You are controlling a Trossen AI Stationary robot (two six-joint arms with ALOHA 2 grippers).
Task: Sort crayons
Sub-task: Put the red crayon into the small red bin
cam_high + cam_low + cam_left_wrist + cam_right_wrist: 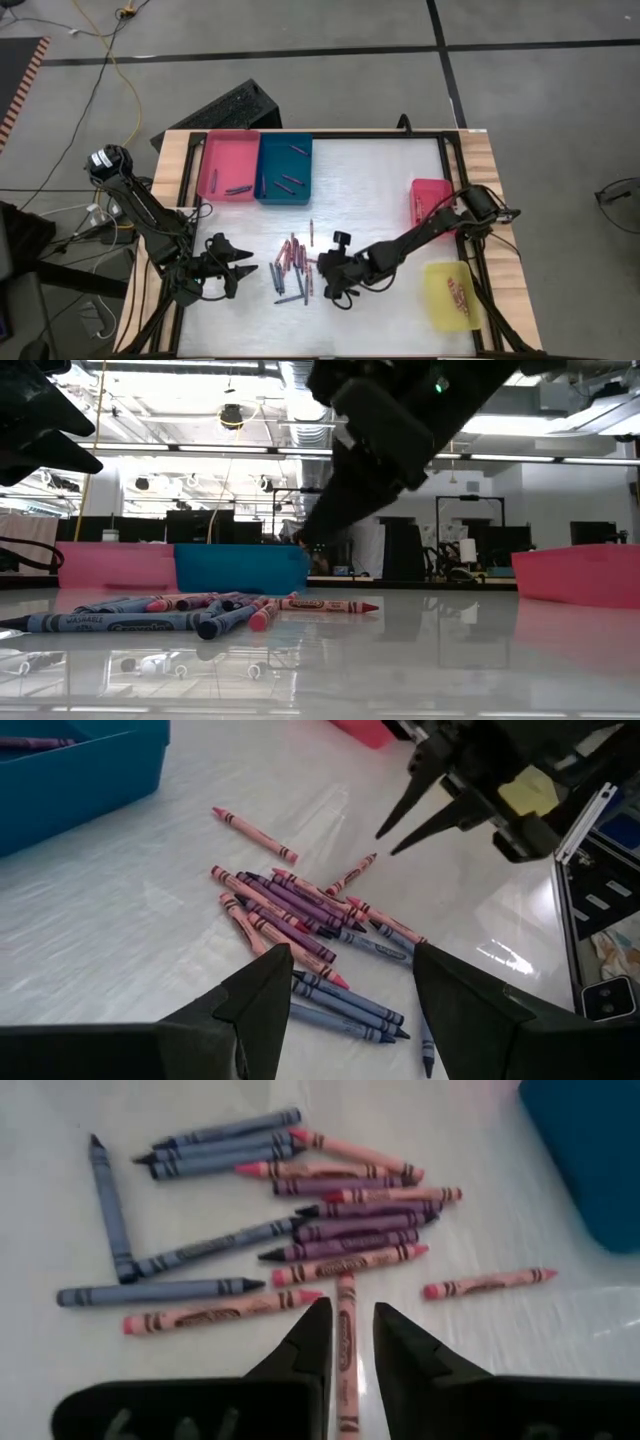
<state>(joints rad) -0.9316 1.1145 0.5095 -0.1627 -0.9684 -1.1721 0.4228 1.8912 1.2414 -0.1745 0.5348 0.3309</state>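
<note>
Fingers [312, 1342] of your right gripper [347, 1342] stand narrowly parted, straddling a pink crayon [346, 1312] lying lengthwise between them; left gripper [345, 990] waits half open.

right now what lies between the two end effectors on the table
The loose pile of thin wax crayons lies on the white tabletop between the left end effector and the right end effector, plainest in the high view.

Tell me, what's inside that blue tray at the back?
The blue tray holds a few crayons lying loose on its floor. The low view shows only its front wall, so nothing inside shows from there.
</note>
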